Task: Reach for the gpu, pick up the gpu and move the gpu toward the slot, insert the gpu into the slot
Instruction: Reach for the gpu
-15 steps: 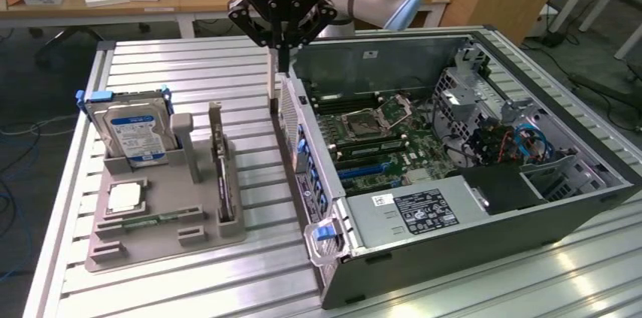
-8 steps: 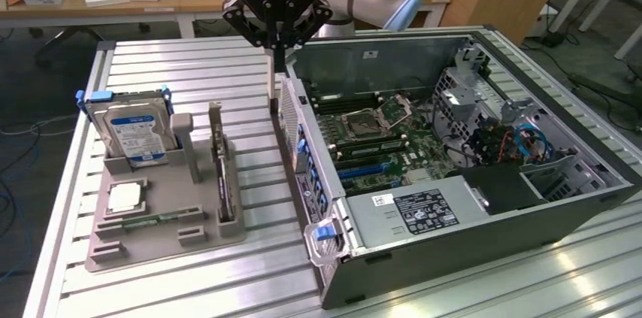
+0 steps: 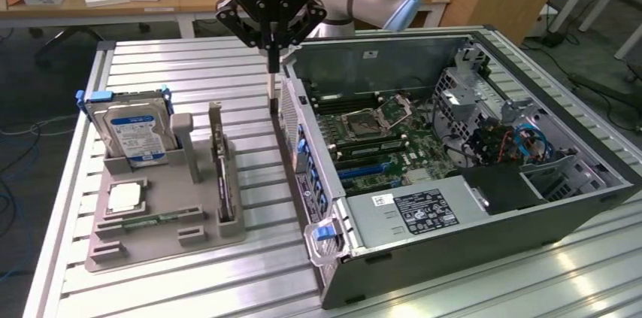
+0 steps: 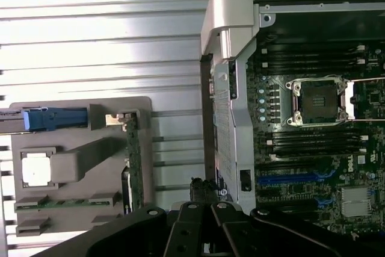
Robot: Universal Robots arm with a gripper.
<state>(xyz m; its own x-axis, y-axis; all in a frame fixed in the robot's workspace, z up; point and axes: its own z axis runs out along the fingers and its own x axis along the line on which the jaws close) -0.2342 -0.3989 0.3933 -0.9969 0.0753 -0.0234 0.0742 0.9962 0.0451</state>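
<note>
exterior view: the gripper (image 3: 272,64) hangs with its fingers pressed together, holding nothing, beside the open computer case (image 3: 431,273). the gpu (image 3: 219,164) stands on edge in the grey tray (image 3: 150,246).

wrist view: the gpu (image 4: 133,154) sits in the tray (image 4: 78,109), apart from the gripper (image 4: 203,189). the slot (image 4: 295,179) is blue, on the motherboard (image 4: 301,195).

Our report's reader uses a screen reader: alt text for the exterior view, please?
A robot arm's shut claw hangs above the table, between a grey holder where the gpu stands on edge and an open computer case showing its green motherboard.
</note>
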